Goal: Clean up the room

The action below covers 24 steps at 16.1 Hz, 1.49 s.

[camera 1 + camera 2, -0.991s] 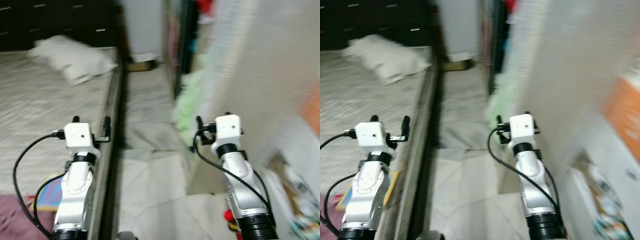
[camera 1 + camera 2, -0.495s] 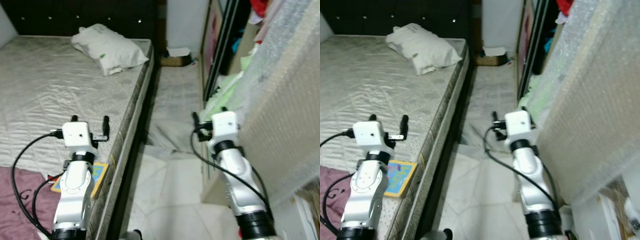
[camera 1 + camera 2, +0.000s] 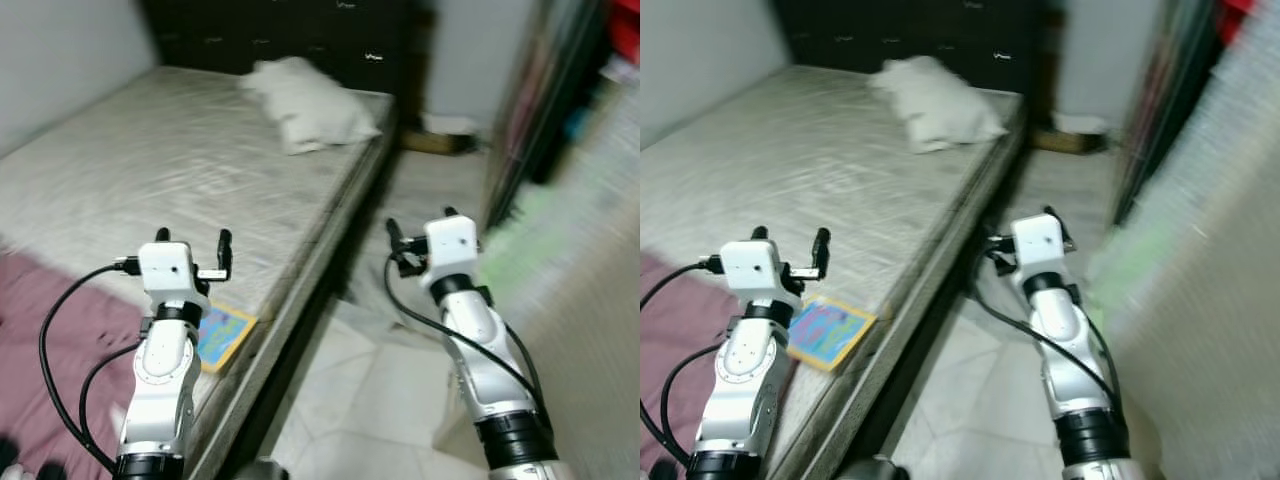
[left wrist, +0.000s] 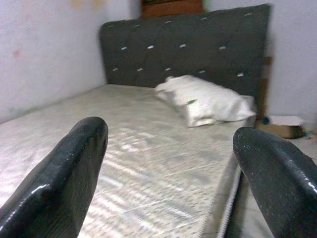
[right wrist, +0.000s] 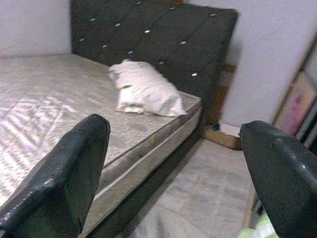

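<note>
Left eye view now has the bed (image 3: pixel 200 170) across the upper left and centre of the frame, where half a second ago it sat further left and the wardrobe side crowded the right; the whole picture has swung, so the robot has turned toward the bed, not the things. I judge it is scanning for clutter. The pillow (image 3: pixel 312 115) lies at upper centre, a colourful book (image 3: pixel 222 335) sits at the mattress edge in the lower left, beside a purple blanket (image 3: pixel 50 350). The left gripper (image 3: pixel 190 243) hovers above the mattress, fingers spread wide and holding nothing. The right gripper (image 3: pixel 420 222) hangs over the floor (image 3: pixel 370 400), also wide apart and empty.
</note>
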### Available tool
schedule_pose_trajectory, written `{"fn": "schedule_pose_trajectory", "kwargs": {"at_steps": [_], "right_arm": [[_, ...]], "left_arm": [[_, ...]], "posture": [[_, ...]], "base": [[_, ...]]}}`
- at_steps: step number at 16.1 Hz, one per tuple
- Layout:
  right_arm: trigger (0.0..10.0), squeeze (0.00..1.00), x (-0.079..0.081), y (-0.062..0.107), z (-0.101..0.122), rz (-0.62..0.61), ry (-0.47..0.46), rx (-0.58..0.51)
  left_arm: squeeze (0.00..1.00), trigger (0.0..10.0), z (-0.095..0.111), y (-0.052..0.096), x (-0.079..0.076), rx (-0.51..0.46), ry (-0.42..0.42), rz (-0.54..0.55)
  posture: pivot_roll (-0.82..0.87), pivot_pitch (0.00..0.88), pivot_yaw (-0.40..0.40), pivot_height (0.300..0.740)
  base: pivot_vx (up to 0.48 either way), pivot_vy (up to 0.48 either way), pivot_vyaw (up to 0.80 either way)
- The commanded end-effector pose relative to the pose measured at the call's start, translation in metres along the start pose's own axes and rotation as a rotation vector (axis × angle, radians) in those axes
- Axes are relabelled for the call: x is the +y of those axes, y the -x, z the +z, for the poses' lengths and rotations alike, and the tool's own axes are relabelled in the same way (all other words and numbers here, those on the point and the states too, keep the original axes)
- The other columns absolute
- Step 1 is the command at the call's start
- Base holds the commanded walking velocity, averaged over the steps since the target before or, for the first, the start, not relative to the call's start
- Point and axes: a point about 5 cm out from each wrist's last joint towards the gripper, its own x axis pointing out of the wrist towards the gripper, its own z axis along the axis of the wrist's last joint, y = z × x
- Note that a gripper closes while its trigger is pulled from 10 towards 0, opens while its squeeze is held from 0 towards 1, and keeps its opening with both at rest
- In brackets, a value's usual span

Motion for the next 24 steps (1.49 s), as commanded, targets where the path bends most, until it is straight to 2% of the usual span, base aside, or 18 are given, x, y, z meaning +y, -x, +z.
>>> {"fn": "schedule_pose_trajectory", "kwargs": {"at_steps": [1, 11, 14, 19, 21, 24], "right_arm": [[10.0, 0.0, 0.01, -0.005, 0.007, 0.032, -0.021, -0.03], [10.0, 0.0, 0.02, -0.018, 0.013, 0.1, -0.04, -0.078], [10.0, 0.0, 0.023, -0.021, 0.012, 0.107, -0.044, -0.083], [10.0, 0.0, 0.024, -0.023, 0.002, 0.091, -0.069, -0.047], [10.0, 0.0, 0.023, -0.026, -0.005, 0.082, -0.108, -0.012], [10.0, 0.0, 0.024, -0.032, -0.004, 0.088, -0.102, -0.022]], "left_arm": [[0.0, 10.0, 0.002, -0.002, 0.007, -0.006, -0.013, 0.013], [0.0, 10.0, 0.001, -0.006, 0.002, -0.004, -0.009, -0.01], [0.0, 10.0, -0.006, -0.006, 0.004, 0.036, -0.008, -0.003], [0.0, 10.0, -0.017, -0.007, 0.012, 0.088, 0.051, 0.051], [0.0, 10.0, -0.022, -0.008, 0.014, 0.106, 0.042, 0.039], [0.0, 10.0, -0.023, -0.015, 0.014, 0.109, 0.033, 0.038]], "posture": [[0.04, 0.0, 0.01, 0.74], [0.04, 0.0, 0.013, 0.74], [0.04, 0.0, 0.014, 0.74], [0.04, 0.0, 0.015, 0.74], [0.04, 0.0, 0.014, 0.74], [0.04, 0.0, 0.016, 0.74]], "base": [[0.0, 0.0, 0.8], [0.0, 0.0, 0.8], [0.0, 0.0, 0.8], [0.0, 0.0, 0.8], [0.0, 0.0, 0.8], [0.0, 0.0, 0.8]]}}
